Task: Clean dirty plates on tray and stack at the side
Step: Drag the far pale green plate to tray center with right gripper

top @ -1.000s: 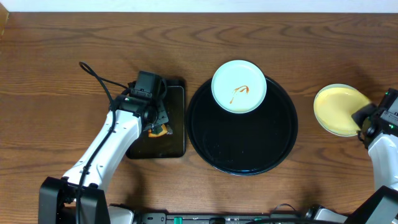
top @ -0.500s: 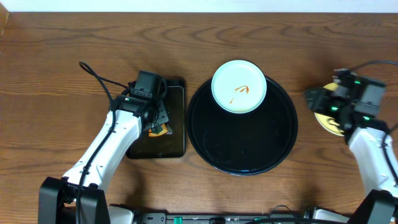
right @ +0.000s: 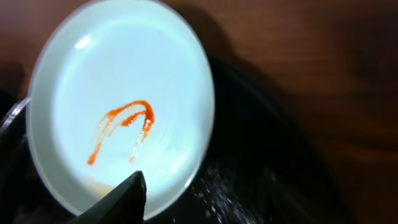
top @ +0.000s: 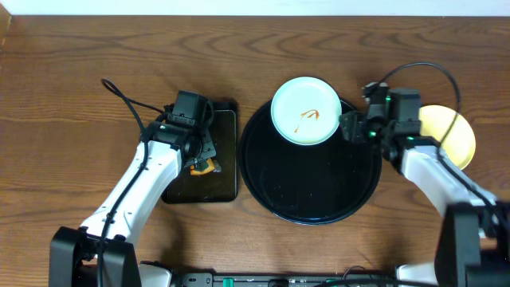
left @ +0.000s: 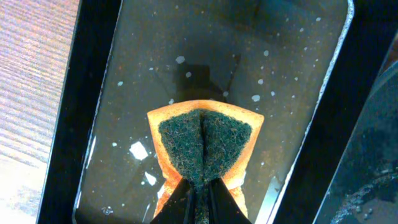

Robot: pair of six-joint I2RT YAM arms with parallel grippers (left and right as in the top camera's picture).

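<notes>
One plate on the tray: a pale mint plate (top: 307,100) lies on the far part of the round black tray (top: 311,187), just in front of the right gripper (top: 347,126). I cannot tell whether its rim touches the fingertips.
Sauce: an orange-brown squiggle (right: 124,121) runs across the plate's face, so this plate is not yet clean.
Plate at the side: a pale yellow plate (top: 456,131) rests on the table (top: 80,64) behind the right gripper, on the side away from the tray. The arm partly hides it, and the part that shows carries no sauce.
Other plates: none in view. Whether one lies under the yellow plate cannot be told.
Right gripper: its fingers look spread, with nothing between them, and point at the mint plate's edge.
Left gripper (left: 199,198): it pinches a folded orange sponge (left: 204,140), green scouring face outward. Directly below it is a small rectangular tray (left: 143,62) flecked with wet drops, and the mint plate is well apart from it.
Done, as I judge: at least one plate is wiped and set aside.
Left, as I judge: steady the mint plate, bring the sponge over, scrub off the sauce, then stack the plate on the yellow one.
</notes>
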